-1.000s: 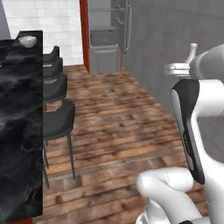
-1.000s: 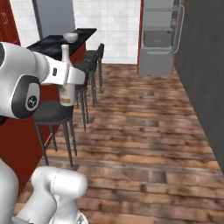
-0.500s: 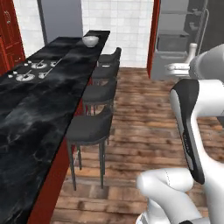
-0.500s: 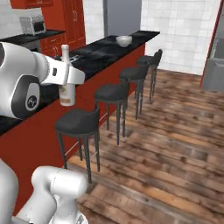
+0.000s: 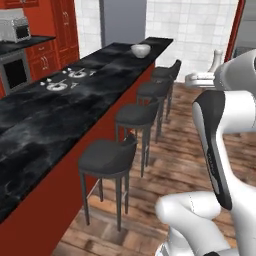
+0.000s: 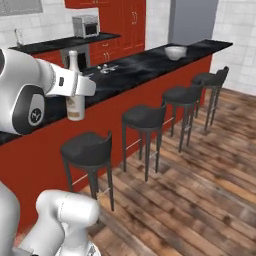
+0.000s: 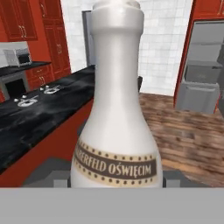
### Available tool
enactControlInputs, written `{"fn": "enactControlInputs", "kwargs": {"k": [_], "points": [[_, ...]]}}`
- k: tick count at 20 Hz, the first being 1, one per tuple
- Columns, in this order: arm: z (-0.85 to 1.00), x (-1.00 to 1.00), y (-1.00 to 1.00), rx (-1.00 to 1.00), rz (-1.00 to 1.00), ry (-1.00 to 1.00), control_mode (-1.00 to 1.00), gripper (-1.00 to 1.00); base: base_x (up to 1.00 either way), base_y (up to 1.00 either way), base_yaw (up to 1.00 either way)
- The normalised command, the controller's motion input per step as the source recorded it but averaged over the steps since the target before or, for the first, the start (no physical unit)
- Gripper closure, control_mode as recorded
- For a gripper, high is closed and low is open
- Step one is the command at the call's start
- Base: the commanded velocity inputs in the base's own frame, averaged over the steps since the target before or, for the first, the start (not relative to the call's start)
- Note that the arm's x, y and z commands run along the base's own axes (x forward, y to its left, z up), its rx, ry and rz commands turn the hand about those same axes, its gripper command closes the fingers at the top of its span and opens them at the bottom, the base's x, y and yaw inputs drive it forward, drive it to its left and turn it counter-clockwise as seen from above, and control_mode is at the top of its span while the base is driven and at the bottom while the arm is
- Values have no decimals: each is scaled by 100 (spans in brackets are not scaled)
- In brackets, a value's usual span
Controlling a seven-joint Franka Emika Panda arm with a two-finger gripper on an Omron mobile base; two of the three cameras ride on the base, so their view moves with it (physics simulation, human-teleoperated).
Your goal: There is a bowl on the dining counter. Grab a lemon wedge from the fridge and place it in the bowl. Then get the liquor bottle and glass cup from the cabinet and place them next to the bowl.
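Note:
My gripper [image 6: 76,91] is shut on the liquor bottle [image 6: 75,106], a white bottle with a brown label band, held upright at chest height. The bottle [image 7: 117,113] stands close up in the hand view, and its neck [image 5: 217,58] pokes up past my arm in the left base view. The white bowl [image 5: 140,50] sits near the far end of the black marble dining counter [image 5: 55,110], well ahead of the gripper. From the right base view the bowl [image 6: 175,51] shows on the same counter [image 6: 135,65]. The grey fridge [image 7: 202,70] stands far off to the right.
Several black round stools [image 5: 107,157] line the counter's red front, also seen as stools [image 6: 85,148] on the wood floor. A cooktop [image 5: 65,80] is set in the counter. A microwave [image 6: 85,25] sits on the red wall-side counter behind.
The whole picture has swung as the base turned: the dining counter now runs long and close on my left, the fridge has slid off right. The bottle stays in the gripper.

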Motion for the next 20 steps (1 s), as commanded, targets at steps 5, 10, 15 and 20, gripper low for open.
{"fn": "enactControlInputs", "kwargs": {"k": [5, 10, 15, 20], "points": [[0, 0, 0, 0, 0, 0, 100, 100, 44, -95, 36], [0, 0, 0, 0, 0, 0, 100, 100, 54, -95, 41], [0, 0, 0, 0, 0, 0, 100, 100, 59, -93, 42], [0, 0, 0, 0, 0, 0, 100, 100, 52, -95, 43]]}}
